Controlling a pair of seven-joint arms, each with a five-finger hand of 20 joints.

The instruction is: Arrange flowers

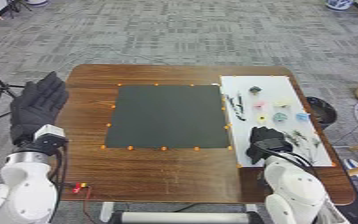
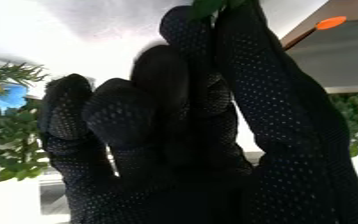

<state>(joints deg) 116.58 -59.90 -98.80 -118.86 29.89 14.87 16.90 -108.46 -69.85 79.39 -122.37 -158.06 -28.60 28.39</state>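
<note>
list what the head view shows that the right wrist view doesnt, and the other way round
Head view: the open left hand, the black bin beside the table.
Right wrist view: the dotted weave of the right hand and the separate leaves of a green sprig.
Both: the right hand, and blue among the flowers.

High head view looks forward-down; close right wrist view faces along its hand [image 1: 265, 138], sharing white sheet [image 1: 269, 85].
</note>
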